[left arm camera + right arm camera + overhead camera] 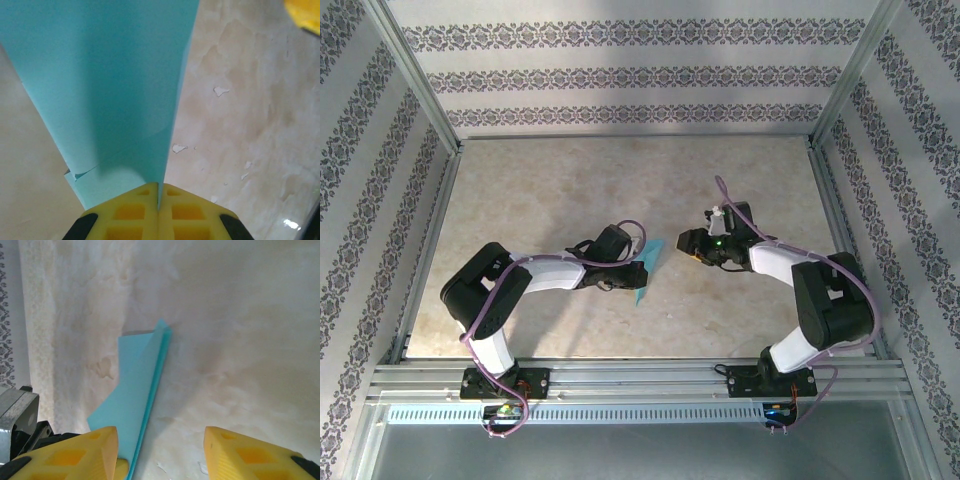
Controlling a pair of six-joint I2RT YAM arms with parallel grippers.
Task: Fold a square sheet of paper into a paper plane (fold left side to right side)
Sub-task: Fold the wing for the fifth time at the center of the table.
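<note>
Cyan paper [110,85], already creased down into a narrow pointed shape, stands on edge near the middle of the table [570,190], and the left gripper [159,192] has its yellow fingers pressed together on the lower folded edge, pinching the layers flat. From the left wrist view the fold line runs straight up out of that pinch, with one small uneven corner poking out low on the left side. The right gripper [160,440] sits just beside the paper with its fingers spread and nothing between them; from its own camera the blue strip lies off toward its left finger, and I can't tell whether it touches that finger. To my eye the job is well along and the step in hand is a handover or a last press of the crease. Doing it well means the left pinch holding firm and low while the right comes in square to the fold, centres the strip in its gap and only then closes, taking all the layers together. Thin paper like this buckles easily, so a slow approach along the crease looks safer than a sideways shove, which could splay the layers or tug the sheet out of the pinch.
</note>
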